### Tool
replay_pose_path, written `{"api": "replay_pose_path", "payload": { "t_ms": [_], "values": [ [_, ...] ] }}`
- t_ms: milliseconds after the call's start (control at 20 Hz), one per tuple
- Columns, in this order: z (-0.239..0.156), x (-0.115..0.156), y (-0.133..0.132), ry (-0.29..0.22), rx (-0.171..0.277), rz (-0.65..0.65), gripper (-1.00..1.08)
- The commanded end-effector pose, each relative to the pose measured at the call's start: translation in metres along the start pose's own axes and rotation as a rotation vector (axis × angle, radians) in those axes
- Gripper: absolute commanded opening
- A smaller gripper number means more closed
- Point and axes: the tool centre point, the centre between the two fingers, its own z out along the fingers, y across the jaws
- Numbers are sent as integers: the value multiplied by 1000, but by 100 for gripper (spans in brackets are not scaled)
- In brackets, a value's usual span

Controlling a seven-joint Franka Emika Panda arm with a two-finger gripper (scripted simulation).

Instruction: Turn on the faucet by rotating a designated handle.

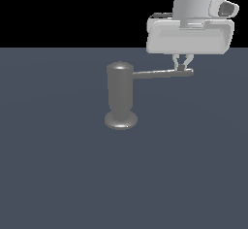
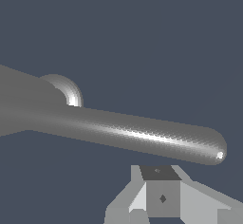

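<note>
Right, your gripper (image 1: 182, 67) sits on the handle's (image 1: 162, 73) far tip for maximum leverage; fingers close together, contact unclear, so I can't tell if it's clamped. Handle points to 3 o'clock from the faucet (image 1: 120, 97).

Item: floor surface (image 1: 58, 174), flat, matte slate blue-grey, uniform and unmarked. In the exterior view it fills the frame from the 9 o'clock and 3 o'clock edges down to 6 o'clock. In the wrist view the same surface (image 2: 142, 38) covers the frame toward 12 o'clock.

Item: background (image 1: 72, 9), plain black band toward 12 o'clock in the exterior view, meeting the floor along a straight horizontal line.
</note>
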Motion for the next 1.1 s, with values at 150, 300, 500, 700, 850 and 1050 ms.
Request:
{"api": "replay_pose_path", "payload": {
  "t_ms": [150,300,500,700,850,1050],
  "values": [
    [0,8,2,0,0,-1,-100],
    [1,17,2,-2,0,1,-100],
    [3,29,2,-5,0,4,-100],
    [4,41,2,-7,0,7,-100],
    [5,50,1,-8,0,10,-100],
    [7,62,1,-11,-1,13,-100]
  ]
}}
